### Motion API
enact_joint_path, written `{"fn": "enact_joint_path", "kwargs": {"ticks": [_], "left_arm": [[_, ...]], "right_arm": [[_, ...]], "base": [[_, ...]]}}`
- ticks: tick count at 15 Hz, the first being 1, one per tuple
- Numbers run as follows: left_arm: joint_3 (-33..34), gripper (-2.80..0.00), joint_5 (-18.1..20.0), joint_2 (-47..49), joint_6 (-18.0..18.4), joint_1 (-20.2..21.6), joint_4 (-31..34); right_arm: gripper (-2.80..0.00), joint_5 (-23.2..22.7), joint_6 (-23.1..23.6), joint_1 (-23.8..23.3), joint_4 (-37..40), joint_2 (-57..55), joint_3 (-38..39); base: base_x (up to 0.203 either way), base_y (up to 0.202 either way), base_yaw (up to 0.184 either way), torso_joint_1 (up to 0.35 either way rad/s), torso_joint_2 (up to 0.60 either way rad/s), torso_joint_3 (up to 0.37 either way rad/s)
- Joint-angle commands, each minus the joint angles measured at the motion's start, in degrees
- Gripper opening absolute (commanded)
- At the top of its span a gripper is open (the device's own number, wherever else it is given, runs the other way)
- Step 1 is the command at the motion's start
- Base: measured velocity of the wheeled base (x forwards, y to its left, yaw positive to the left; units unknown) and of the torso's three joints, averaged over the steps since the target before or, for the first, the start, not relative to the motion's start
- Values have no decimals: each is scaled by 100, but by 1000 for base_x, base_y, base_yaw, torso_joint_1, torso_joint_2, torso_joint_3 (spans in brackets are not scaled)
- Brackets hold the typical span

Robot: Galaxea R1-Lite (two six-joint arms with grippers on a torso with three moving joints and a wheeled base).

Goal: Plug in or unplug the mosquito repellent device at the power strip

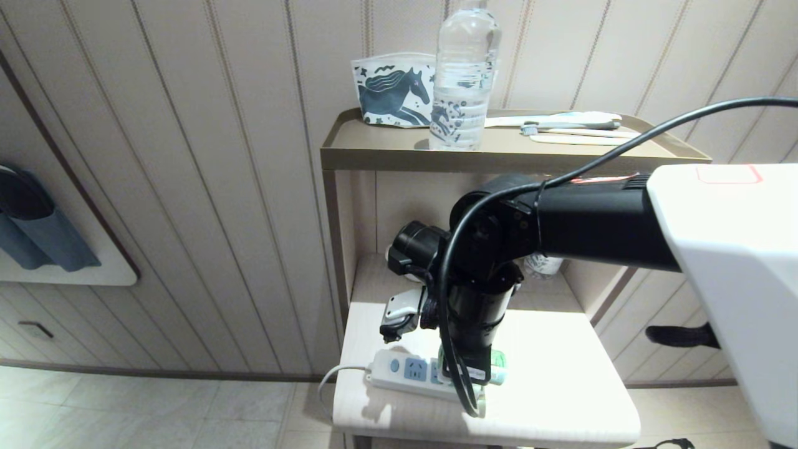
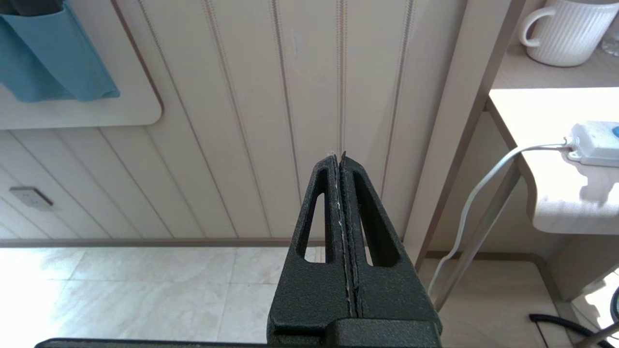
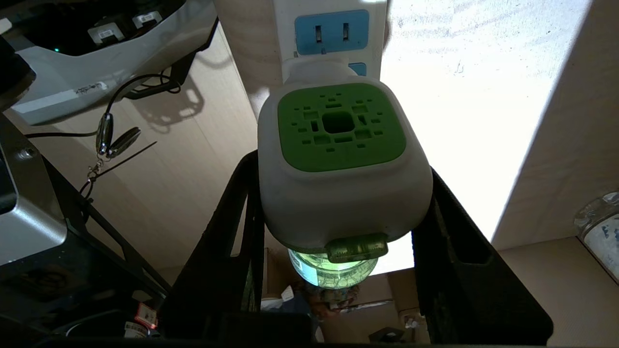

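right gripper jaws clamped on white-and-green plastic mosquito repellent device, seated at the right end of long white power strip for leverage.

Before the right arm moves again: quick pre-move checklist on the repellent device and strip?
1. Right hand on the mosquito repellent device: ok, a finger on each side of its white head.
2. Device at the power strip: ok, its back meets the strip just below a free blue socket.
3. Prongs fully seated: cannot tell, the head hides them.
4. Strip lying flat on the lower shelf: ok, with its cord hanging off the shelf's edge.
5. Left hand out of the way: ok, shut and off to the side of the shelf, facing the wall panel.
6. Green bottle attached under the head: ok.
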State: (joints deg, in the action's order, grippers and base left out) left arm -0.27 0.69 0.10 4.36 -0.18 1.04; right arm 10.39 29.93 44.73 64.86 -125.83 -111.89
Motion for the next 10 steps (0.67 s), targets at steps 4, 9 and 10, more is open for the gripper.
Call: {"fn": "enact_joint_path", "kwargs": {"ticks": [4, 9, 10], "left_arm": [[0, -280, 1, -1, 4, 1, 2], [0, -280, 1, -1, 4, 1, 2], [0, -280, 1, -1, 4, 1, 2]], "right_arm": [[-280, 7, 63, 11, 20, -92, 0], [-280, 16, 135, -17, -180, -179, -35], [-280, 16, 135, -17, -182, -160, -27]], "base": [[0, 0, 0, 0, 0, 0], [0, 0, 0, 0, 0, 0], [0, 0, 0, 0, 0, 0]]}}
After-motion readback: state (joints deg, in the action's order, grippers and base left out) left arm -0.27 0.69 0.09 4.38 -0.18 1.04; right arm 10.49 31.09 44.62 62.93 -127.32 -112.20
